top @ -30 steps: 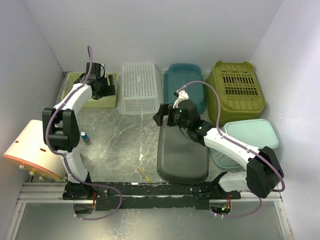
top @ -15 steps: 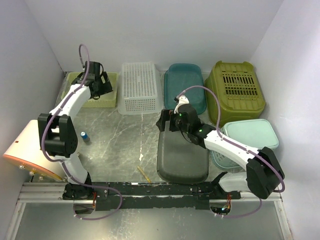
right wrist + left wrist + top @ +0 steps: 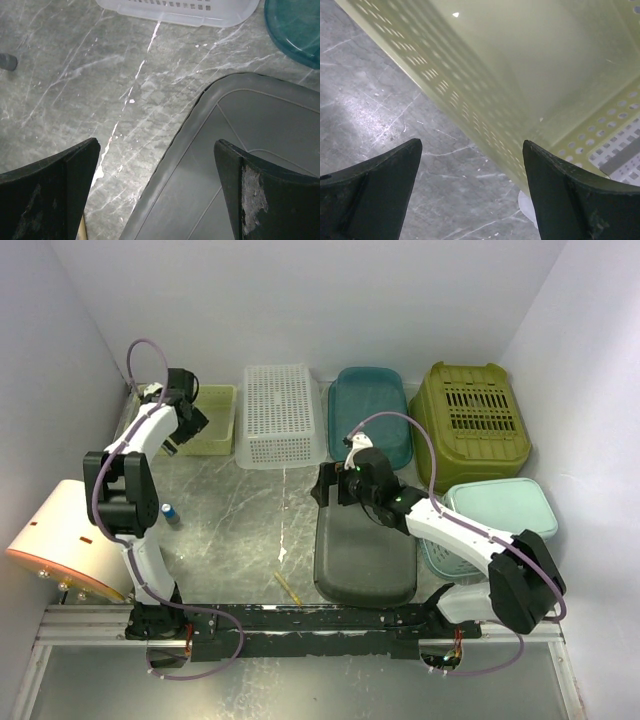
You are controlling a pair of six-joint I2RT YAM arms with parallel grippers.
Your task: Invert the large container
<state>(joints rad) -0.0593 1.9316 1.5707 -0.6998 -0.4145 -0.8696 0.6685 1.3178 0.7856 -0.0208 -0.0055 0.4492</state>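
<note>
While the left gripper [image 3: 188, 426] hangs over a corner of the pale yellow basket [image 3: 214, 418] at the back left of the table [image 3: 240, 530], its fingers are spread wide and grip nothing. The right gripper [image 3: 326, 486] hovers with its jaws just as wide apart above the far left corner of the big dark grey container [image 3: 365, 555]. That container lies mid-table, a broad flat grey face upward, its right edge beside a mint tub [image 3: 505, 510]. Along the back wall stand a white basket [image 3: 283, 415], a teal tub [image 3: 372, 410] and an olive crate [image 3: 472, 420]. A thin yellow stick [image 3: 288, 587] lies near the container's left side.
</note>
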